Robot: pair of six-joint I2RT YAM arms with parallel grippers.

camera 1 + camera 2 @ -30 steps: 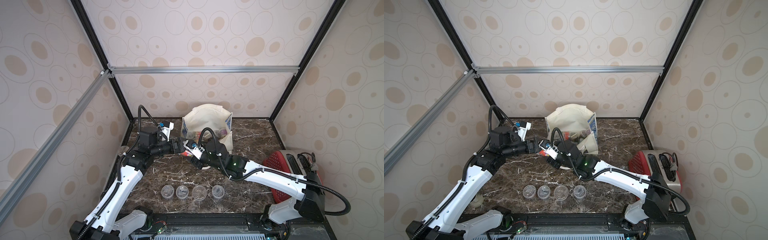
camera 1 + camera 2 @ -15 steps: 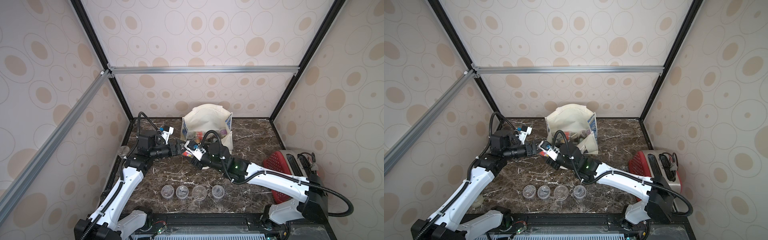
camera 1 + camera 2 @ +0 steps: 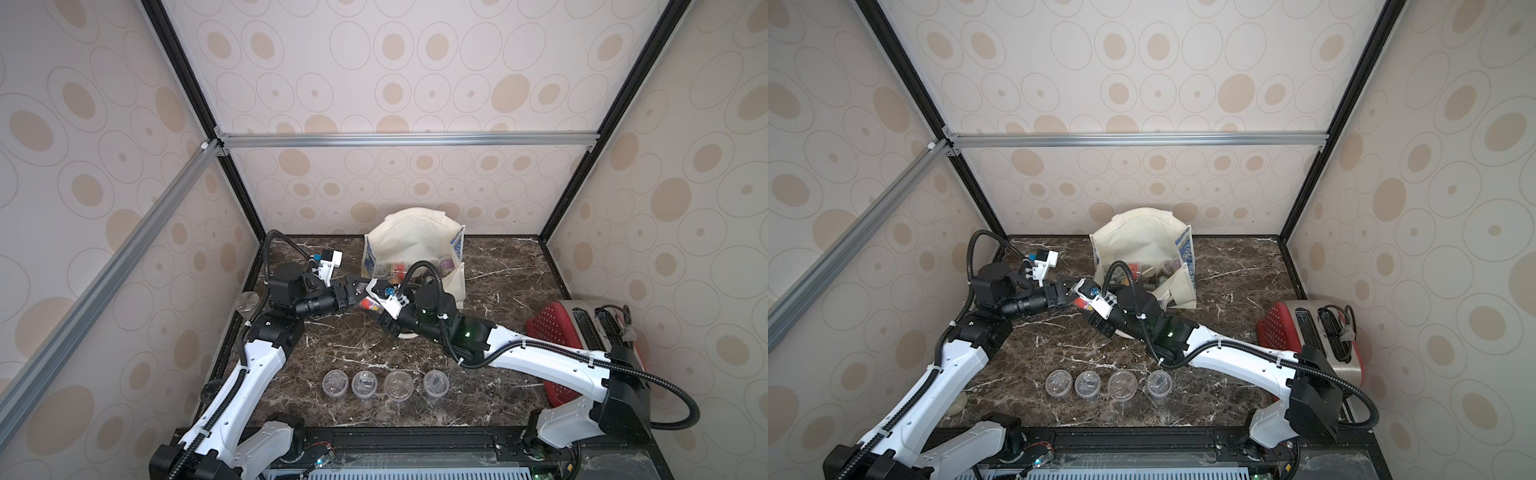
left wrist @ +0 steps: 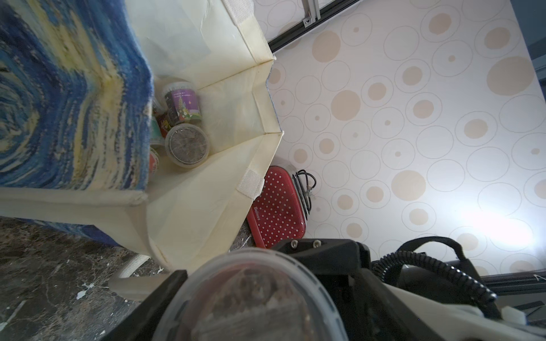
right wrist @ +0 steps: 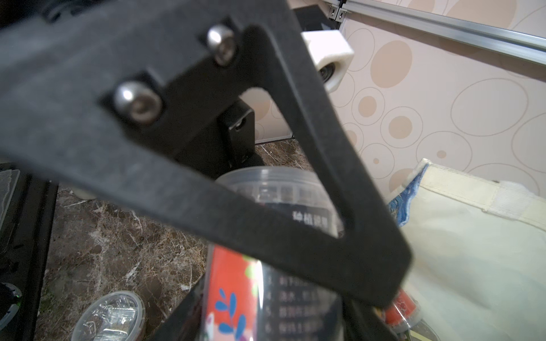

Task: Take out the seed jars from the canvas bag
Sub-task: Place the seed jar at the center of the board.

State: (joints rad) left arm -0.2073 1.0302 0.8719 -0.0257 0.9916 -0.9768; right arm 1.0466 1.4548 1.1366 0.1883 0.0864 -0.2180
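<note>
The canvas bag (image 3: 415, 237) lies open at the back of the table, with several seed jars (image 4: 187, 144) still inside, one purple-labelled (image 4: 181, 103). Just in front of its mouth a red-labelled seed jar (image 3: 369, 304) hangs in the air. My right gripper (image 3: 376, 311) is shut on its body (image 5: 266, 295). My left gripper (image 3: 365, 291) comes from the left and stands open, its fingers (image 5: 236, 206) on either side of the jar's lid end (image 4: 251, 304). Both top views show the two grippers meeting there (image 3: 1080, 305).
Several clear seed jars (image 3: 384, 384) stand in a row near the table's front edge; one shows in the right wrist view (image 5: 109, 319). A red dotted toaster (image 3: 552, 328) stands at the right. A clear plastic cup (image 3: 246, 302) lies by the left wall.
My left arm has barely moved, its gripper still around the jar held by the right gripper. The right gripper has shifted slightly towards the back.
</note>
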